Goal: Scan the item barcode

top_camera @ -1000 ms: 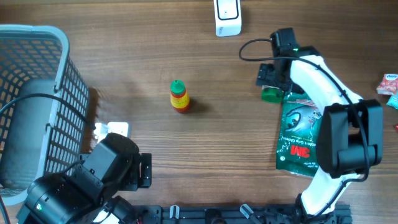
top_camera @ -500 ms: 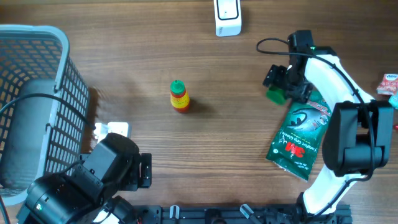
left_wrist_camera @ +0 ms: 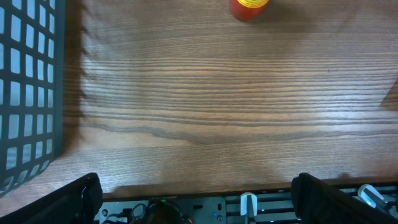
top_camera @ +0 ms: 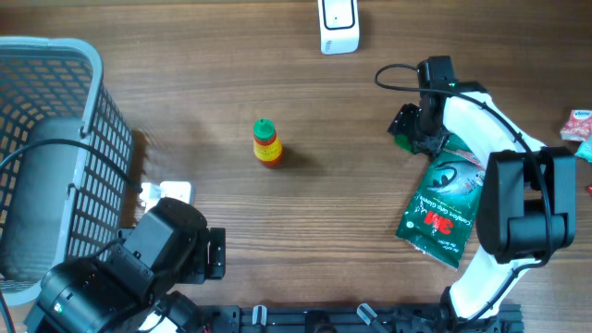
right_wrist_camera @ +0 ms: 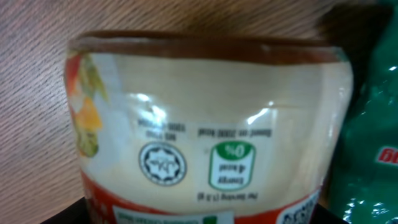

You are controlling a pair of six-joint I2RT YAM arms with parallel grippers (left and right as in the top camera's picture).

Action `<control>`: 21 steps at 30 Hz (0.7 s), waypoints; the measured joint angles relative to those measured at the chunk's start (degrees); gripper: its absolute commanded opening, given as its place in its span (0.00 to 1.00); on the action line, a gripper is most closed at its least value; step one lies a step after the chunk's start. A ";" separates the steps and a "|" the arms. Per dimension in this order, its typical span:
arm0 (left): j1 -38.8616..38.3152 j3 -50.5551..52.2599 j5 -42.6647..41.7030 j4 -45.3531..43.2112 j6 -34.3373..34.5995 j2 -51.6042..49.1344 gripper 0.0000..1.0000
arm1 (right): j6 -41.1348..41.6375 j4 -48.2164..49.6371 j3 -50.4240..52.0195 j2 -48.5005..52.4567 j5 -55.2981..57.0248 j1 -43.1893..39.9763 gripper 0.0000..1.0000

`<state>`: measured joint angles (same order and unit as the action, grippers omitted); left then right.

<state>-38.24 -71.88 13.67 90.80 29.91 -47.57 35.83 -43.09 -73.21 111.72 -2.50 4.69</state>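
Item: cream-and-red tub with a green lid. Glossy printed film with highlights across its face. A round seal and a green-bordered energy panel read upside down in the wrist view, and no barcode shows on this side. Judged light, firm-walled and slippery, apt to roll or slide. Best taken around its round sides, leaving the printed panels uncovered. Location: just beside the upper end of the green pouch, contact not determinable. It sits directly before the right hand and very close to it. From overhead it is partly hidden beneath that hand. Right hand: part open, with its fingers on either side of the item. Left hand: fingers spread wide with nothing between, over bare surface, well apart from the pouch on its right. White scanner: beyond the pouch, at the far edge.
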 measured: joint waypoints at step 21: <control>0.00 0.00 0.00 0.00 0.00 0.00 1.00 | -7.30 -21.66 -2.93 -5.11 -39.95 0.00 0.78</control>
<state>-38.24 -71.88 13.67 90.80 29.91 -47.57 28.53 -64.75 -76.14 106.61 -42.46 4.69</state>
